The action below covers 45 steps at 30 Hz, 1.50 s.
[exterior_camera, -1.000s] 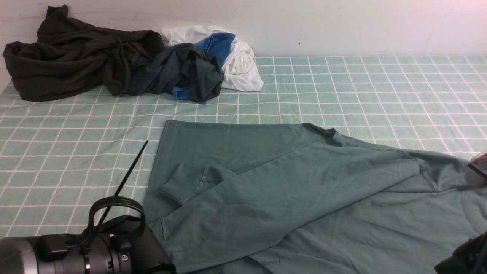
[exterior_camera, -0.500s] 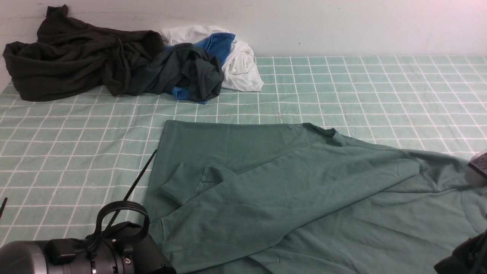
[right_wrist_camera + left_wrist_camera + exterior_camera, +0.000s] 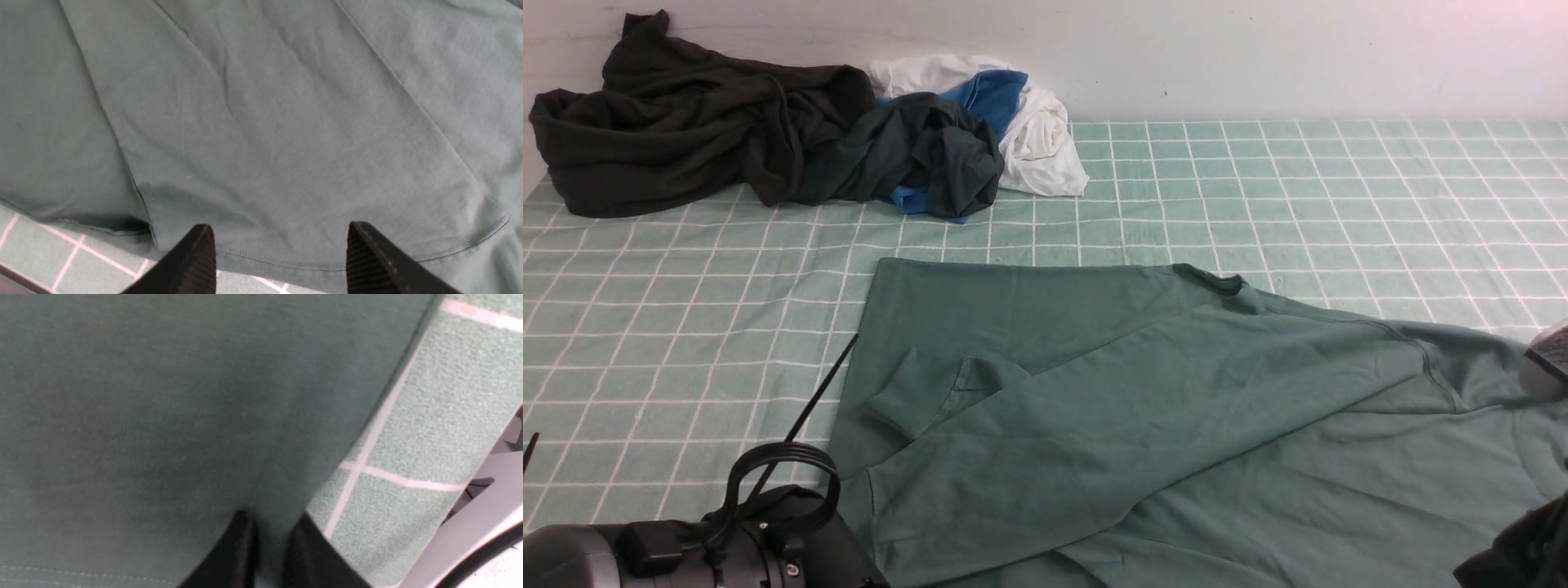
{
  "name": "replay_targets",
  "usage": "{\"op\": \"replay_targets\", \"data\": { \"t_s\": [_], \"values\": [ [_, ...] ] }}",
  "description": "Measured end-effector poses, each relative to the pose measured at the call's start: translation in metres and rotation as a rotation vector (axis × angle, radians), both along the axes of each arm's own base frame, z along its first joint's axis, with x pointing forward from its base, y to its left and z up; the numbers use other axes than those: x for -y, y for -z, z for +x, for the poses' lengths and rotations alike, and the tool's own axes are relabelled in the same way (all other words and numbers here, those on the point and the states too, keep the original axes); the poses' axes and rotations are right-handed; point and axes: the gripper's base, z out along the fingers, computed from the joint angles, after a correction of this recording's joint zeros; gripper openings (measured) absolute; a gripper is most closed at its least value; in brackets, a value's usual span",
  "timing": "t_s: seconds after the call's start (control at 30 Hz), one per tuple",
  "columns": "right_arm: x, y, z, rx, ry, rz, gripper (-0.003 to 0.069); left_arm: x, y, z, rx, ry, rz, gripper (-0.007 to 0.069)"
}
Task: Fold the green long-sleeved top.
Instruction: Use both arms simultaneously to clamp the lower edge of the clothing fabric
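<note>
The green long-sleeved top [image 3: 1143, 408] lies spread on the checked green sheet [image 3: 1258, 188], on the near half, and runs out of view at the near and right sides. Its far edge has a raised fold near the middle and slants nearer to the right of it. Its left edge slants toward the left arm [image 3: 686, 547]. One sleeve [image 3: 915, 400] is laid across the body near that left edge, cuff end outward, and the collar [image 3: 1213, 282] sits at the far edge.

The left gripper [image 3: 269, 555] is over the top's edge where the cloth meets the sheet. Its jaws are drawn almost together with a sliver of green cloth showing between them; whether the cloth is actually pinched cannot be told. The right gripper [image 3: 278, 261] hangs over the stitched hem [image 3: 470, 241] with its jaws spread wide and nothing held.

Left of the top and beyond its far edge there is bare sheet. A thin black strap [image 3: 821, 388] sticks up from the left arm just beside the top's left edge. Well beyond the top, against the wall [image 3: 1258, 57], a dark olive-brown garment [image 3: 670, 122], a blackish-green garment [image 3: 923, 155], a blue garment [image 3: 992, 94] and a white garment [image 3: 1037, 139] are heaped together. A blurred pale object [image 3: 1547, 363] touches the top at the right edge of the view.
</note>
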Motion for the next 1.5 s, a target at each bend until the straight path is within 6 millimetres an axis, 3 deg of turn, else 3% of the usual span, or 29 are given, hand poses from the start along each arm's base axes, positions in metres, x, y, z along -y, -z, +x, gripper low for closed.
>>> {"op": "replay_targets", "data": {
  "t_s": [0.27, 0.43, 0.57, 0.83, 1.03, 1.27, 1.37, 1.4, 1.43, 1.5],
  "values": [
    [-0.009, 0.013, -0.003, -0.066, -0.256, -0.016, 0.0426, -0.003, -0.006, 0.001, 0.031, -0.069, -0.003, 0.0006],
    [-0.01, 0.055, -0.013, -0.184, -0.471, -0.05, 0.0482, -0.018, -0.028, 0.002, 0.076, -0.151, -0.035, 0.0006],
    [-0.005, 0.085, -0.018, -0.189, -0.555, -0.101, 0.0499, -0.024, -0.033, 0.002, 0.093, -0.174, -0.046, 0.0006],
    [0.012, 0.119, -0.018, -0.046, -0.672, -0.308, 0.0498, -0.026, -0.03, 0.002, 0.103, -0.179, -0.058, 0.0006],
    [0.016, 0.133, -0.009, -0.05, -0.729, -0.41, 0.0464, -0.025, -0.029, 0.002, 0.108, -0.179, -0.064, 0.0003],
    [0.015, 0.137, -0.004, -0.058, -0.706, -0.419, 0.0335, -0.025, -0.029, 0.002, 0.111, -0.179, -0.067, 0.0003],
    [0.015, 0.137, -0.004, -0.057, -0.703, -0.418, 0.0214, -0.025, -0.029, 0.002, 0.111, -0.179, -0.068, 0.0003],
    [0.015, 0.137, -0.004, -0.057, -0.703, -0.418, 0.0206, -0.025, -0.029, 0.002, 0.111, -0.179, -0.068, 0.0003],
    [0.015, 0.137, -0.004, -0.057, -0.703, -0.418, 0.0129, -0.025, -0.029, 0.003, 0.112, -0.179, -0.069, 0.0003],
    [0.015, 0.136, -0.003, -0.054, -0.702, -0.418, 0.0061, -0.025, -0.029, 0.003, 0.113, -0.181, -0.07, 0.0003]
  ]
}}
